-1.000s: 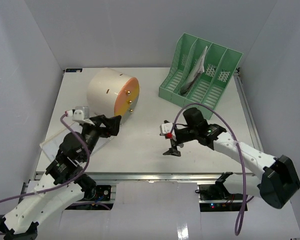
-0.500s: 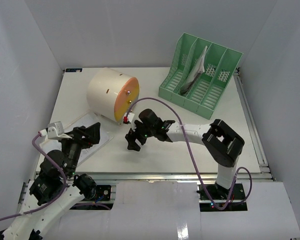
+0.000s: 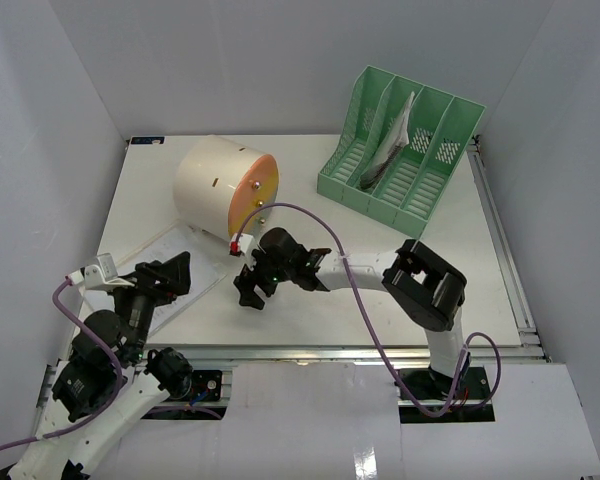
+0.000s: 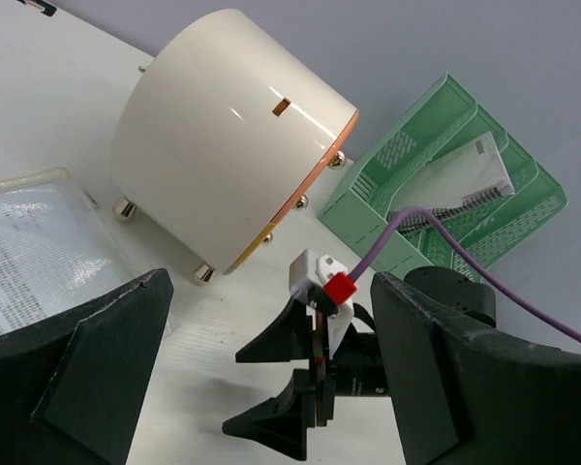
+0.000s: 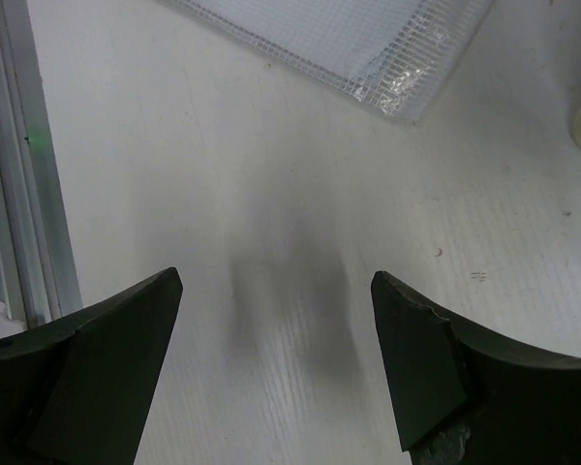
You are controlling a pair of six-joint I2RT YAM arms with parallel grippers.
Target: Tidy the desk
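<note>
Your desk (image 3: 450,235) fills the floor of the white-walled enclosure, with its metal rail (image 3: 310,350) along the near edge by the arm bases.

On the back left of the desk you have a cream round drawer box (image 3: 215,185) lying on its side, its orange face with small gold knobs turned toward the right and front. At the back right stands a mint-green file rack (image 3: 400,150), and a bundle of papers (image 3: 392,135) leans in one of its middle slots. A clear mesh pouch (image 3: 180,245) with a printed sheet inside lies flat at the front left, near the drawer box.

Your left gripper (image 3: 173,277) sits over the near part of that pouch, pointing toward the drawer box. Its fingers are spread wide and nothing lies between them.

Your right arm reaches across from its base to the left half of the desk. Your right gripper (image 3: 248,288) is in front of the drawer box and just beside the pouch's corner. In its wrist view the fingers (image 5: 426,358) stand wide apart over bare tabletop, holding nothing, with the pouch's corner ahead of them and the rail off to one side.
</note>
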